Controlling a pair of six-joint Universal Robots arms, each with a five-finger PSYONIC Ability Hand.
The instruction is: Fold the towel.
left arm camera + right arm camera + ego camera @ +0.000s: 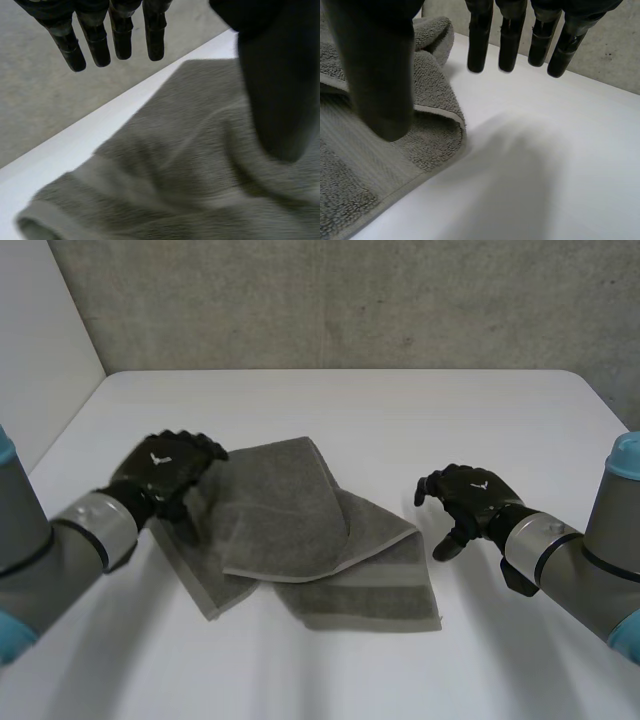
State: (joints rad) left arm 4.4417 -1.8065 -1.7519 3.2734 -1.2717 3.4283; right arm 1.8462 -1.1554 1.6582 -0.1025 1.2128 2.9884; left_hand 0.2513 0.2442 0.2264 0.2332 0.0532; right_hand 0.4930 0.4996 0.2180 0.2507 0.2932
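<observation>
Left hand (165,468) hangs over the rumpled grey cloth towel (300,530) at nine o'clock, fingers (95,45) straight; right hand (470,495) at three o'clock, fingers loose, empty.

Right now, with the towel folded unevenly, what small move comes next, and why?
Probably move the right hand onto the towel's nearest corner: it is open over the table beside the cloth, while the open left hand is at its left edge.

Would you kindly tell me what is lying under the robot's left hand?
The grey towel lies under the left hand, at the towel's left edge, on the white table. Whatever the towel's layers cover there cannot be seen.
</observation>
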